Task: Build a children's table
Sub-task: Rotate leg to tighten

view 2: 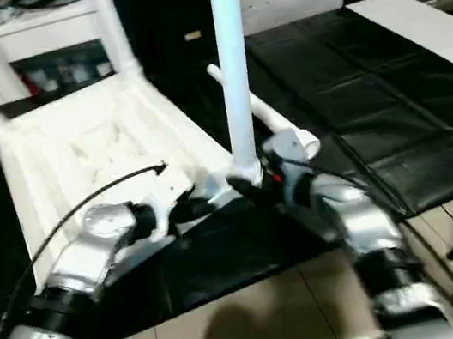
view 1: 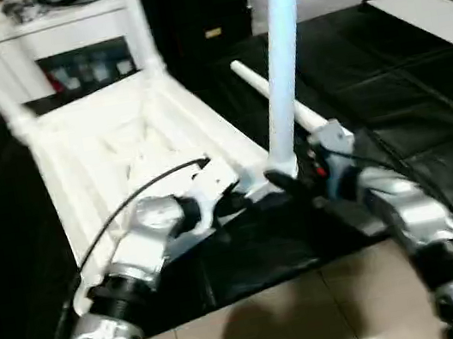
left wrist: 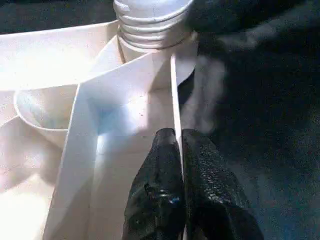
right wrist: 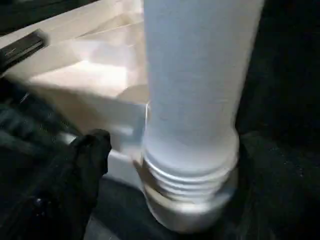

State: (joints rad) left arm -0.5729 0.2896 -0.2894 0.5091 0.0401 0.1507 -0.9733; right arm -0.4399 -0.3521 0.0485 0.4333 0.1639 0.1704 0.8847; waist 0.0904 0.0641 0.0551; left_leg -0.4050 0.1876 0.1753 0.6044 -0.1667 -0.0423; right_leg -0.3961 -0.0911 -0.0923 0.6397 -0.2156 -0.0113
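Lying underside up, ribbed white table top (view 1: 119,152); 3 legs upright in corner sockets.

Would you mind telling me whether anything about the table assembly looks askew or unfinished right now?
Yes: the upright leg at the tabletop's near corner socket is not fully seated; several thread rings still show above the socket in both wrist views. A spare leg also lies loose on the black work surface behind it.
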